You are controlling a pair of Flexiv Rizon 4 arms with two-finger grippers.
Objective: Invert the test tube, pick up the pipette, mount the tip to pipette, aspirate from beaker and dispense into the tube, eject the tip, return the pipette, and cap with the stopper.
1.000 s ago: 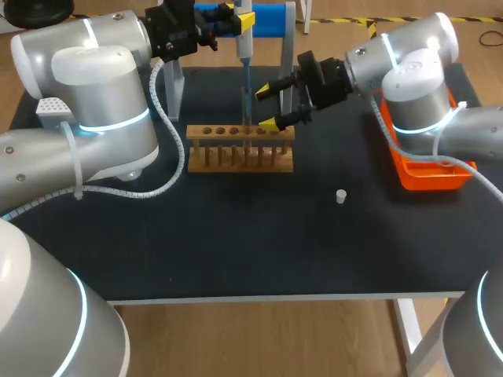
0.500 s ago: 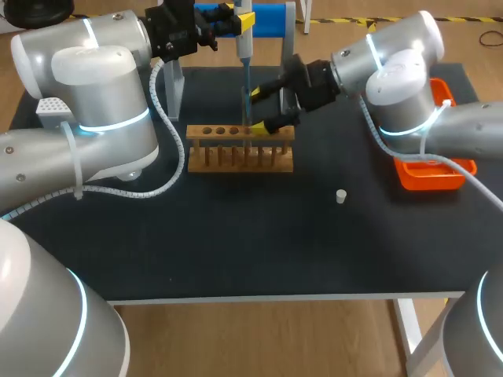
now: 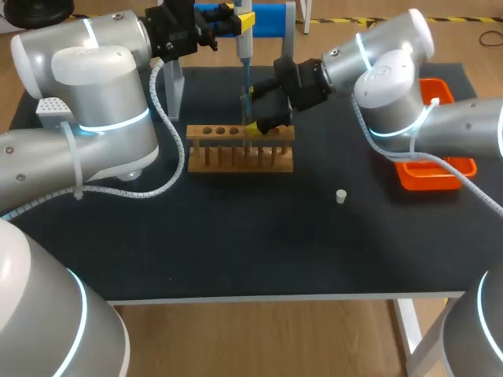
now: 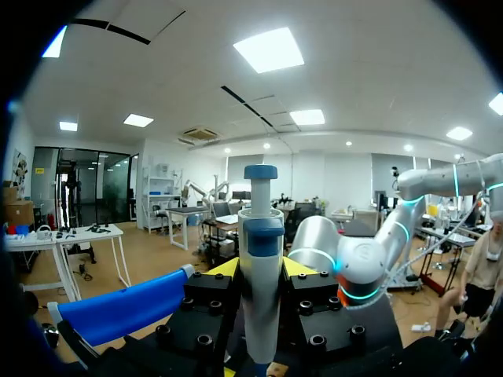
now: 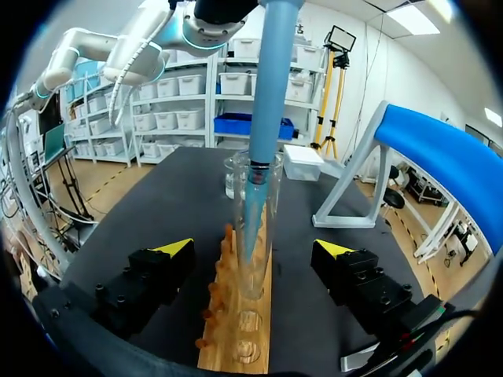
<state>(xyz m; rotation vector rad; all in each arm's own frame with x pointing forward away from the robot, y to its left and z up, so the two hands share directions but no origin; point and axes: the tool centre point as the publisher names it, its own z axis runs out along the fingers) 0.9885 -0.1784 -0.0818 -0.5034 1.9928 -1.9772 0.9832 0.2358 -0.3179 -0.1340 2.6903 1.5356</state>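
Observation:
My left gripper (image 3: 236,17) is shut on the blue-and-white pipette (image 4: 261,267) and holds it upright over the wooden rack (image 3: 240,148). The pipette's tip (image 5: 253,188) reaches down into the clear test tube (image 5: 253,236), which stands upright in the rack. My right gripper (image 5: 253,251) is open, one yellow-tipped finger on each side of the tube without touching it; in the head view the right gripper (image 3: 251,110) is at the rack's right half. The small white stopper (image 3: 341,196) lies on the table, right of the rack.
An orange tray (image 3: 432,174) sits at the right edge under my right arm. The blue pipette stand (image 3: 263,16) rises behind the rack. A glass beaker (image 5: 230,177) and a white box (image 5: 302,162) stand beyond the rack. A white dotted box (image 3: 52,110) sits far left.
My right arm has swung left, bringing its open fingers from beside the rack's right end to either side of the tube. The left arm and pipette have stayed put.

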